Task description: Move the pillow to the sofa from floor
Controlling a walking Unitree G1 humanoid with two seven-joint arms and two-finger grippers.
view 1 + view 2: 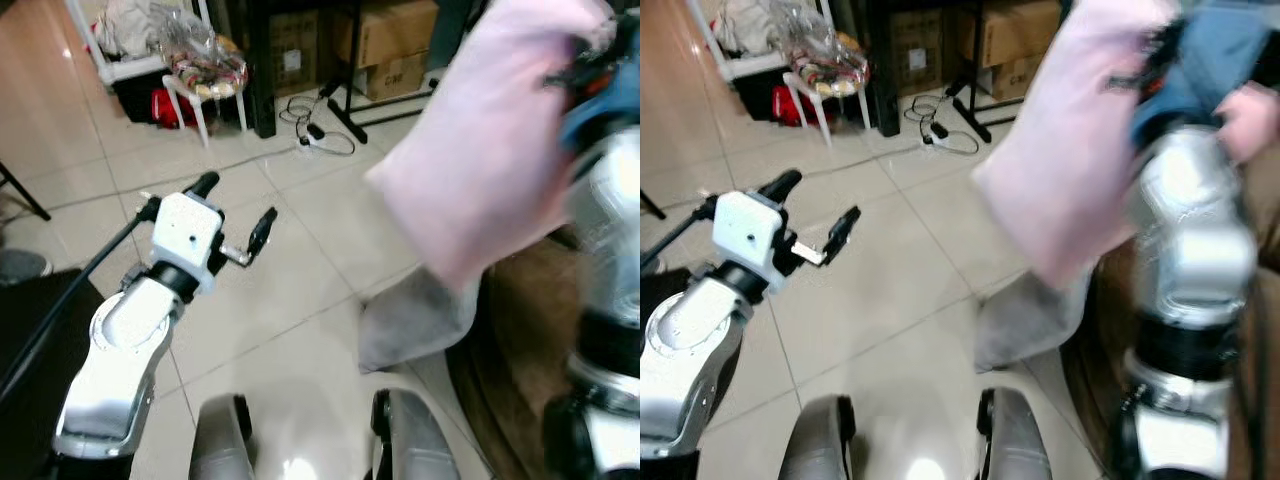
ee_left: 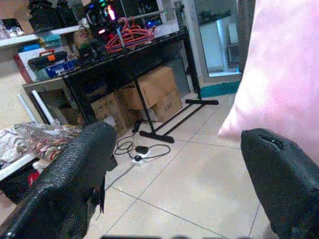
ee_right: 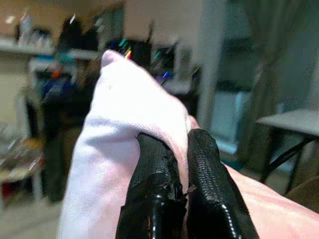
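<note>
A pale pink pillow (image 1: 490, 150) hangs in the air on the right, clear of the tiled floor (image 1: 290, 290). My right gripper (image 3: 187, 137) is shut on a pinch of its fabric near the top edge; in the eye views that gripper (image 1: 590, 60) is raised and blurred. Below the pillow a grey cushion (image 1: 410, 320) leans against a brown sofa (image 1: 525, 330). My left gripper (image 1: 235, 205) is open and holds nothing. It hovers over the floor to the left of the pillow, whose edge (image 2: 289, 74) lies beyond its far fingertip.
A white stool with plastic-wrapped items (image 1: 205, 70) stands at the back. Near it are a power strip with cables (image 1: 318, 135), a black stand's legs (image 1: 350, 110) and cardboard boxes (image 1: 385, 40). A dark object (image 1: 30, 330) sits at the left edge. Something blue and blurred (image 1: 1200, 60) is by the right wrist.
</note>
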